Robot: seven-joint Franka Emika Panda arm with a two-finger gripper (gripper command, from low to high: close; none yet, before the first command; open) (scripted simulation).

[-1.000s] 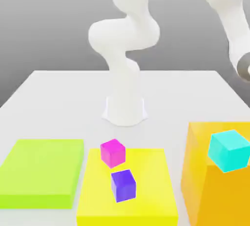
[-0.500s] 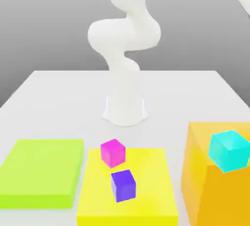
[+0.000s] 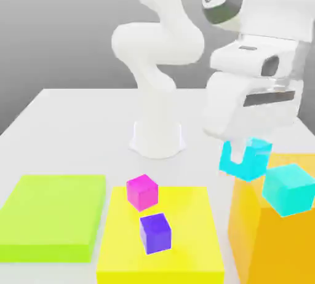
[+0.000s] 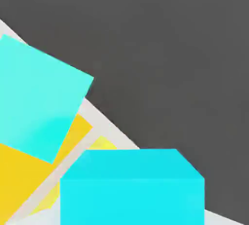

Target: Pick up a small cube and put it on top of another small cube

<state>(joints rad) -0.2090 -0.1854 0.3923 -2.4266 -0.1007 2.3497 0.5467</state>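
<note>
Swinging in since a second ago, the gripper (image 3: 243, 153) now hangs clamped on the small plain cyan cube (image 3: 245, 161), at two o'clock from the small magenta-pink cube (image 3: 142, 191); a fast swing could loosen it.

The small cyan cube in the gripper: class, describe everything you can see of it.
The small cyan cube is a plain, matte, solid-coloured block with sharp edges and no markings. It hangs in the air, clamped by the shut gripper, whose white fingers overlap its upper part. In the exterior view it sits slightly tilted above the orange block, beside the larger cyan cube resting there. It touches nothing but the fingers.
</note>
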